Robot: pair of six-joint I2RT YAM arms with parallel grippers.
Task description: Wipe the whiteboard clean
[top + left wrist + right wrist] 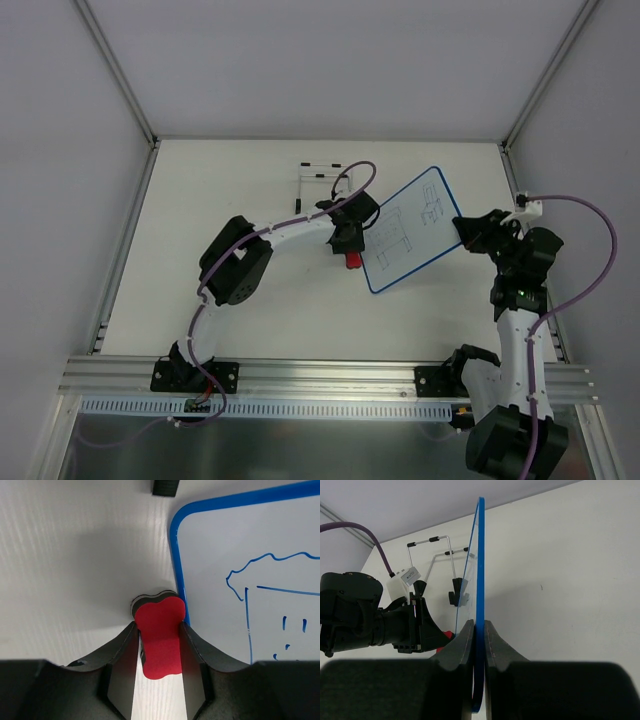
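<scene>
The whiteboard (408, 230), white with a blue frame and thin line sketches, is held tilted above the table. My right gripper (470, 232) is shut on its right edge; in the right wrist view the blue frame (480, 580) runs edge-on between my fingers. My left gripper (348, 243) is shut on the red eraser (352, 261), just left of the board's left edge. In the left wrist view the red eraser (160, 637) sits between my two fingers, beside the blue frame of the whiteboard (250, 555), whose blue sketch lines show.
A silver wire stand (322, 175) stands at the back of the white table (260, 310), behind my left gripper; it also shows in the right wrist view (432, 565). Aluminium rails run along the table's left, right and near edges.
</scene>
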